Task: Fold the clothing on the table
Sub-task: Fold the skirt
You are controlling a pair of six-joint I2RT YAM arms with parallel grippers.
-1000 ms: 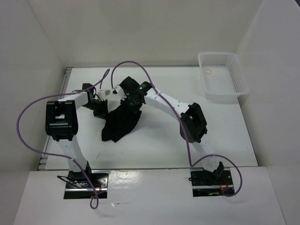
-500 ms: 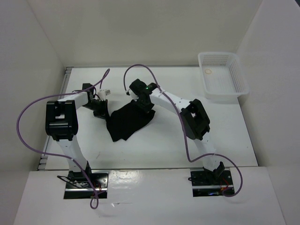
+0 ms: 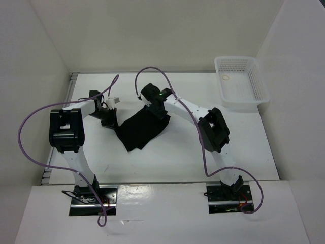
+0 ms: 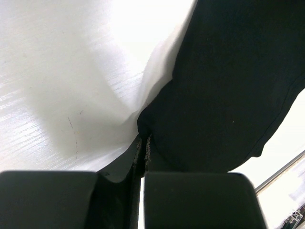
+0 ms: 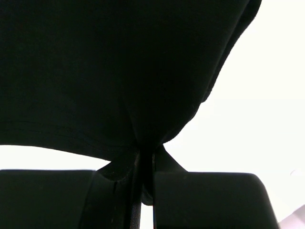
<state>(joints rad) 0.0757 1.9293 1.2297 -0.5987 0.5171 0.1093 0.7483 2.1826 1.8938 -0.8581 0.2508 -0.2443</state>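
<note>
Large white smooth rectangular tabletop (image 3: 167, 162): it is bearing the whole job, with bare white surface showing towards the near edge.
Plain black soft fabric garment (image 3: 142, 131): it is lying on the tabletop left of centre, between the two arms. It is stretching out as a slanted, roughly four-sided sheet, apparently mostly flat and not yet folded.
White mesh plastic basket (image 3: 241, 84): it is sitting at the far right corner, well apart from the garment and playing no part here.
Left hand (image 3: 110, 121): its fingers are pressing together on the garment's left corner, low over the tabletop. The left wrist view is showing only a thin bit of cloth caught between the fingers.
Right hand (image 3: 158, 109): it is clamping the garment's far right corner, with the cloth puckering where it enters the fingers.
Risk at the pinches: both holds are looking shallow, so pulling the hands further apart could be drawing a corner out, most likely the left one.
Risk in the fold: if the hands are travelling unevenly, or lifting too little, the trailing edge may be dragging and bunching, leaving a crooked fold.
</note>
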